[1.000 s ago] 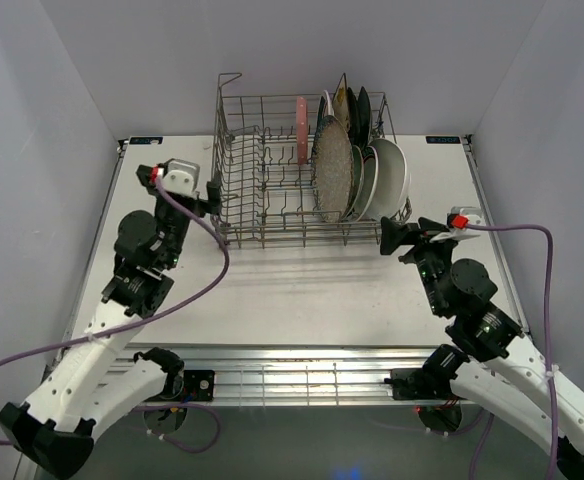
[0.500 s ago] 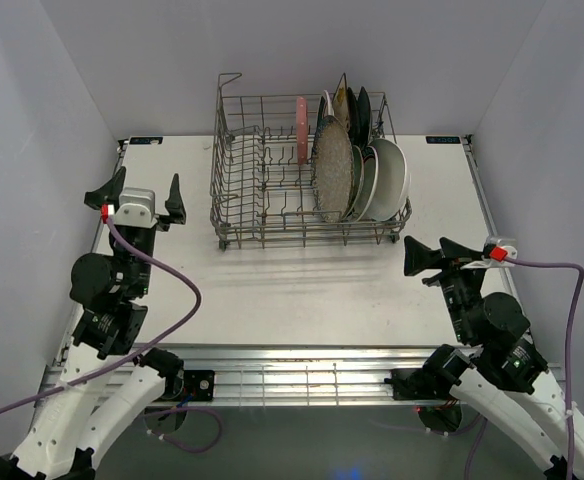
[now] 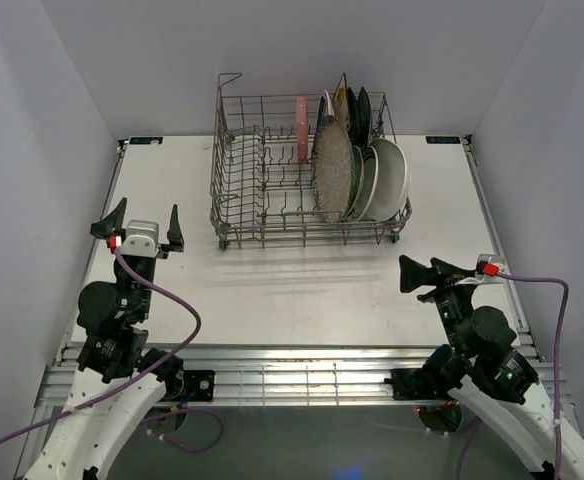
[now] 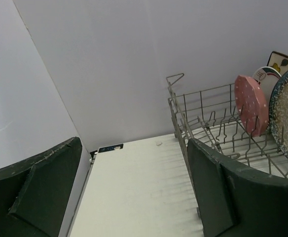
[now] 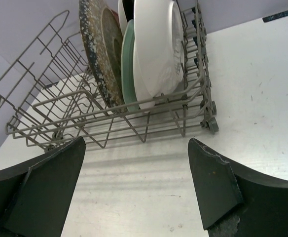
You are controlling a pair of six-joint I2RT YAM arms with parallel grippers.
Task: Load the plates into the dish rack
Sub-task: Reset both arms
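Both arms have drawn back from the dish rack [image 3: 272,190] toward their bases.

Top view: left fingers [image 3: 175,222] spread wide and empty, right fingers [image 3: 414,272] likewise, both well apart from the rack. I see no plate lying on the surface [image 3: 302,290].

The rack's right end holds the speckled plate [image 3: 332,168], pale green plate [image 3: 360,182] and white oval plate [image 3: 390,180] on edge, with darker ones behind. The pink plate [image 3: 301,130] stands alone further left.

Left wrist: fingers apart, nothing between them. The rack's near-left slots are unfilled.

Right wrist: fingers apart. Speckled, green and white plates lean together between the tines.

Loading looks finished to me.
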